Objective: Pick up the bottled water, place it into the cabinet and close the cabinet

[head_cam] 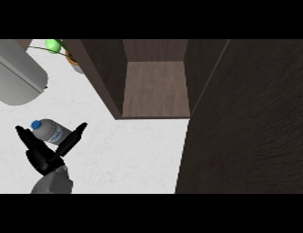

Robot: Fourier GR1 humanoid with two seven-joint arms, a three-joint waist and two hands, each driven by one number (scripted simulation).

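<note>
A clear water bottle with a blue cap lies on the white counter at the lower left. My left hand comes in from below it, open, with straight fingers along the bottle's left side and the thumb on its right. The bottle sits in that gap; I cannot tell whether the hand touches it. The dark wood cabinet stands open at the top middle, with a bare shelf inside. Its door swings out toward me and fills the right side. My right hand does not show.
A large grey rounded object sits at the upper left. A green plant in a pot stands behind it, next to the cabinet's left wall. White counter stretches between the bottle and the cabinet's front edge.
</note>
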